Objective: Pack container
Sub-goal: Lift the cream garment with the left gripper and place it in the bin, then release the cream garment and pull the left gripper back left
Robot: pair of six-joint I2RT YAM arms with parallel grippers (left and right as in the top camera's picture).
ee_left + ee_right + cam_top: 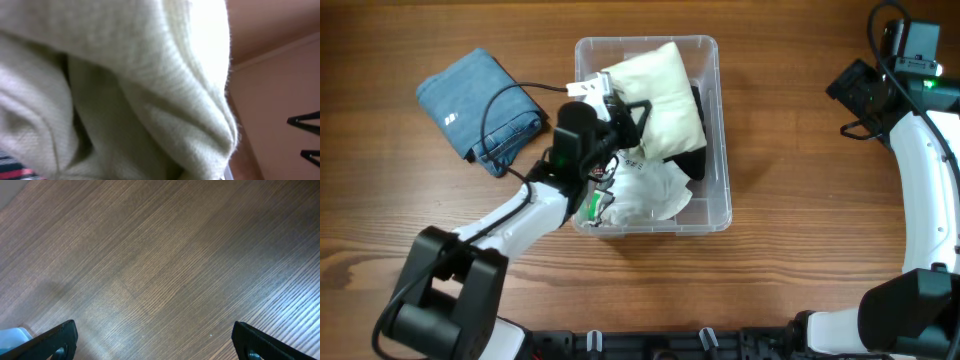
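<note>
Cream knit [125,90] fills the left wrist view, so whether the left pincer [625,108] grips I cannot tell. It hangs over the container [723,170], mid-table. Toward the container's three o'clock, the right pincer [155,340] has its fingers apart.

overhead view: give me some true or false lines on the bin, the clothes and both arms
1. The folded blue denim garment lies inside the clear rectangular plastic container. False: it lies on the wooden table, left of the container.
2. A cream knitted garment is in the container. True.
3. The right end effector grips a garment. False: it is open above bare table.
4. The left end effector is over the container. True.
</note>
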